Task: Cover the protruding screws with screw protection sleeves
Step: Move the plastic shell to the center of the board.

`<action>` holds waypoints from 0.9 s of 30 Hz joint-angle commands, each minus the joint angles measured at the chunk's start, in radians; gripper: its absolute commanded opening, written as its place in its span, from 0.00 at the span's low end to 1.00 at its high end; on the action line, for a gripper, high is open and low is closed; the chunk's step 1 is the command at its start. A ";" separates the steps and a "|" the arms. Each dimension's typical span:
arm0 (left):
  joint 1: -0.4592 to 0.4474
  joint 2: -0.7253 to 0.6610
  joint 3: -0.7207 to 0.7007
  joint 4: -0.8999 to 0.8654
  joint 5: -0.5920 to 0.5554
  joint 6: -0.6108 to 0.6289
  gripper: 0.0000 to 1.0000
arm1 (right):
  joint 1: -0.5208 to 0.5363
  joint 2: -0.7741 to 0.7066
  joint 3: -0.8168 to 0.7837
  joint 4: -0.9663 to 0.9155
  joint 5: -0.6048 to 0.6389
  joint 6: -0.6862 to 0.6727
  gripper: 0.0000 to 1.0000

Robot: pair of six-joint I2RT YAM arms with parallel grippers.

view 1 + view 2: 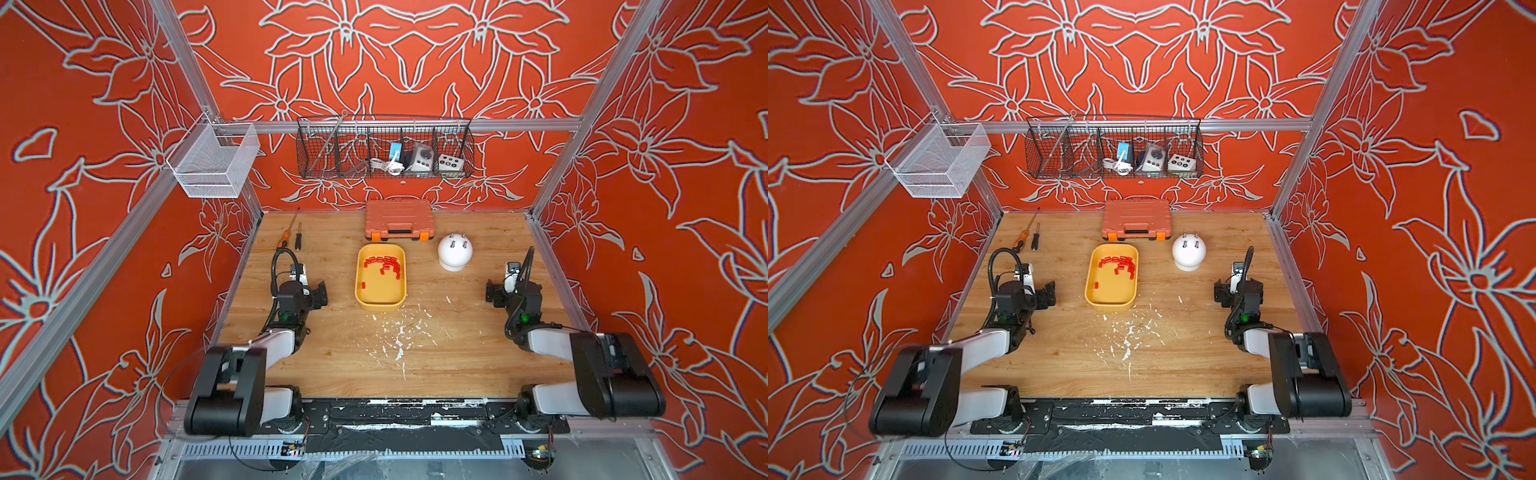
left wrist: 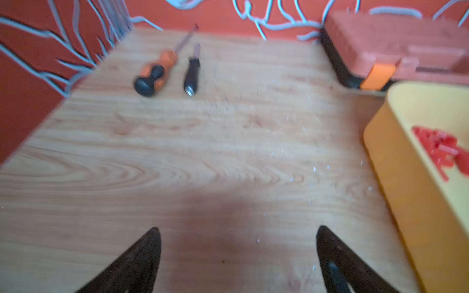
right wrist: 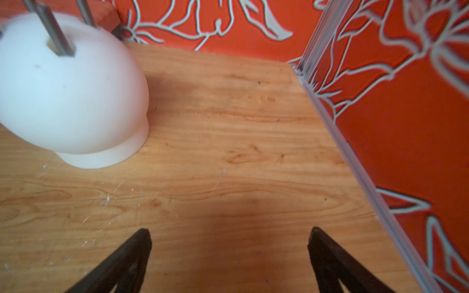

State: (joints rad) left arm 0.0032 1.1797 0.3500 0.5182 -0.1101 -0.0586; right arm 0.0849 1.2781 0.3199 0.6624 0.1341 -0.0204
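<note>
Wooden table (image 1: 457,353) bears sleeves (image 1: 384,266) near left pincer (image 2: 238,229), screws (image 1: 458,240) near right pincer (image 3: 229,229) (both spread).

Wooden table (image 1: 316,365), grain running crosswise. Orange tool case (image 1: 399,219) at 12 o'clock, by the back edge. Yellow tray (image 1: 381,306) near centre. White dome body (image 1: 454,255) at 1 o'clock. Two screwdrivers (image 1: 286,233) side by side at 11 o'clock. White flecks (image 1: 399,338) toward 6 o'clock.

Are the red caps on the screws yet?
Off. The screws stand bare on the white dome; red caps lie in the yellow tray.
</note>
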 commanded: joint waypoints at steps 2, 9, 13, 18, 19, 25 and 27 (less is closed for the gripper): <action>-0.084 -0.377 0.062 -0.203 -0.140 -0.261 0.88 | 0.037 -0.314 0.214 -0.492 0.211 0.473 0.98; -0.322 -0.141 0.542 -0.605 0.167 -0.223 0.88 | 0.108 -0.047 0.731 -0.835 -0.240 0.426 0.93; -0.396 0.014 0.572 -0.571 0.305 -0.192 0.89 | 0.123 0.289 1.157 -1.202 -0.288 0.332 0.93; -0.420 0.056 0.519 -0.482 0.444 -0.178 0.92 | 0.124 0.503 1.374 -1.339 -0.288 0.263 0.98; -0.423 0.055 0.510 -0.469 0.461 -0.176 0.92 | 0.122 0.545 1.418 -1.372 -0.289 0.254 0.98; -0.431 0.005 0.415 -0.411 0.445 -0.185 0.94 | 0.120 0.756 1.616 -1.513 -0.233 0.205 0.99; -0.431 -0.001 0.405 -0.417 0.445 -0.188 0.94 | 0.121 0.817 1.676 -1.546 -0.238 0.197 0.99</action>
State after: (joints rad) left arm -0.4232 1.1999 0.7673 0.0616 0.3084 -0.2478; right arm 0.2077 2.0483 1.9217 -0.7601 -0.1242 0.2176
